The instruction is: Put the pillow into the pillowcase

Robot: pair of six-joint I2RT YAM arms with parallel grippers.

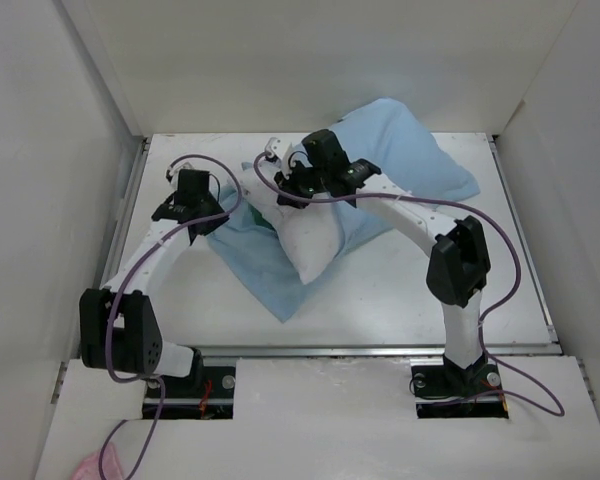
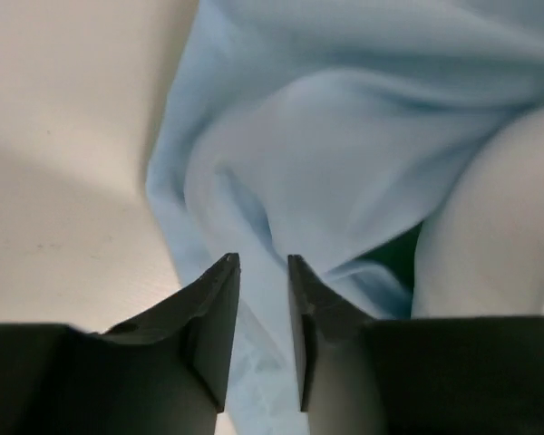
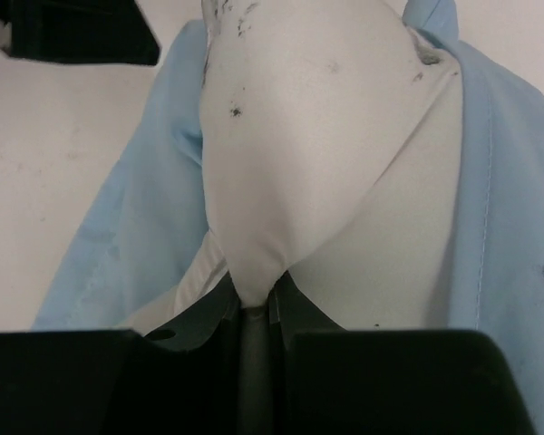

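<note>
The light blue pillowcase (image 1: 410,160) lies rumpled across the table from back right to front left. The white pillow (image 1: 315,245) lies on it with its far end inside the case's mouth. My right gripper (image 1: 285,190) is shut on a pinched corner of the pillow (image 3: 299,136), with blue cloth (image 3: 508,181) on both sides. My left gripper (image 1: 223,213) is at the case's left edge. In its wrist view the gripper (image 2: 263,263) is partly open at a fold of the pillowcase (image 2: 344,136). The pillow (image 2: 490,227) bulges at the right, and a strip of teal lining (image 2: 403,254) shows.
White walls (image 1: 80,150) box in the table on the left, back and right. The bare tabletop (image 1: 480,290) shows at the front right. Purple cables (image 1: 510,260) loop off both arms. Part of the left arm (image 3: 72,32) is at the top left of the right wrist view.
</note>
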